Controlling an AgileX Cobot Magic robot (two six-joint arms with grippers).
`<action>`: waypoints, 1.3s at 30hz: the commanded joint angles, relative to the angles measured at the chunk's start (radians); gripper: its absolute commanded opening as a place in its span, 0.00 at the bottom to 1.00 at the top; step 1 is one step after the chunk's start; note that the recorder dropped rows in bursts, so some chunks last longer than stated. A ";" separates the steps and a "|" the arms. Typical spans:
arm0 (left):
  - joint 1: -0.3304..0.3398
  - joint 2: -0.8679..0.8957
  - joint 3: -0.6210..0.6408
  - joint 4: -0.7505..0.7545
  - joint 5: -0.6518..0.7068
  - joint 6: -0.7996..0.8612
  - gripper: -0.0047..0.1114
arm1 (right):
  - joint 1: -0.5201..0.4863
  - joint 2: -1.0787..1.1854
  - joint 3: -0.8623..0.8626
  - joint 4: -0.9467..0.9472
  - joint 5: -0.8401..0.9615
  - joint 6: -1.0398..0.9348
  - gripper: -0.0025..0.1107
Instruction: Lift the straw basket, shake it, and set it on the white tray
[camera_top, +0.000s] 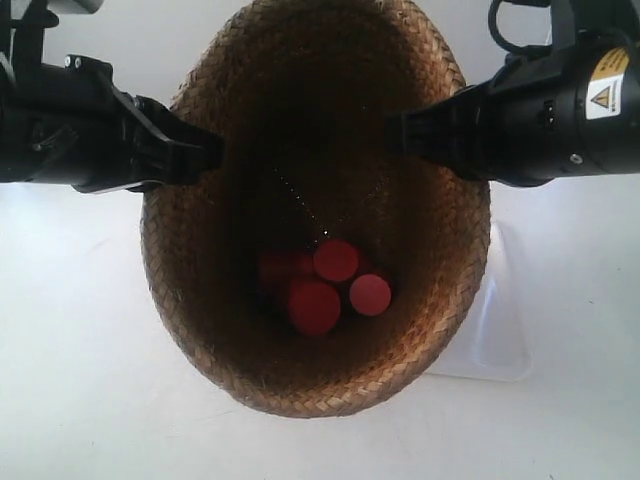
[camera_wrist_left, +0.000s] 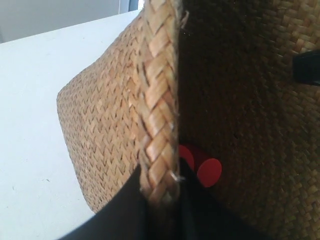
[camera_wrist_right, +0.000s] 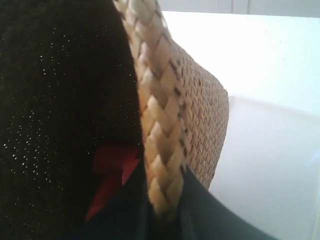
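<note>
Left wrist view: the braided rim of the straw basket (camera_wrist_left: 100, 130) is being pinched by the left gripper (camera_wrist_left: 161, 190), one finger outside, one inside. Right wrist view: the opposite rim is being clamped the same way by the right gripper (camera_wrist_right: 165, 202). The whole is being shown only by the exterior view. The basket is being held between both arms, mouth toward the camera. Red cylinders (camera_top: 325, 285) are lying at its bottom. The white tray (camera_top: 500, 340) is being partly hidden behind its wall, on the white table (camera_top: 80, 380).
</note>
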 joint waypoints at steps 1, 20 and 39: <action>-0.013 -0.005 -0.018 -0.035 0.001 0.023 0.04 | 0.000 0.003 -0.013 0.022 -0.045 -0.020 0.02; -0.109 -0.048 0.041 -0.042 -0.066 0.308 0.04 | 0.038 -0.047 0.083 0.022 -0.270 -0.156 0.02; -0.218 -0.147 0.160 -0.032 -0.240 0.329 0.04 | -0.011 -0.153 0.187 0.037 -0.418 -0.129 0.02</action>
